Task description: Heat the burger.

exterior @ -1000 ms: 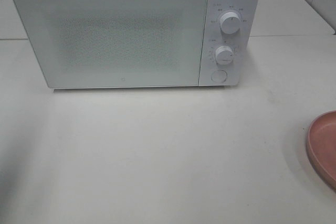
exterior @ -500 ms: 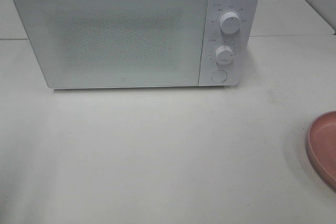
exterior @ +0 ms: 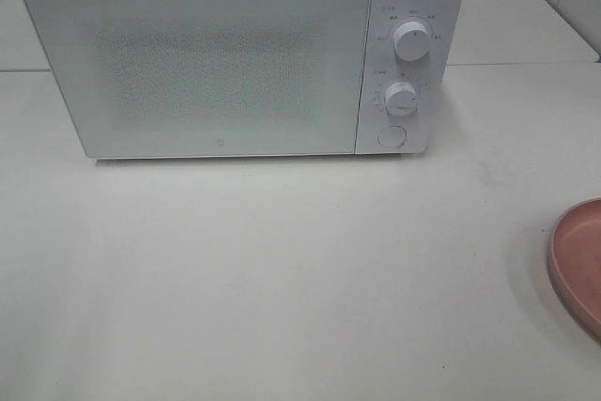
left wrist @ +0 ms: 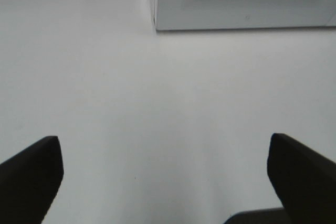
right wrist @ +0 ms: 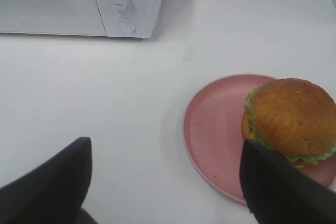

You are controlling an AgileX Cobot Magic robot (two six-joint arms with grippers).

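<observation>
With the boxy white microwave (exterior: 235,53) shut at upper left and both the left gripper (left wrist: 163,177) and right gripper (right wrist: 165,182) spread empty, the sesame-free brown-bunned burger (right wrist: 290,121) overhanging the round pink plate (right wrist: 215,129) at lower right could topple if nudged.

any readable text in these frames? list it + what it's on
None can be read.
Microwave panel: small marks ring the upper dial and lower dial, too small and blurred to read.
Microwave door: one tiny mark near its lower edge, unreadable.
Plate, burger: no text.
</observation>
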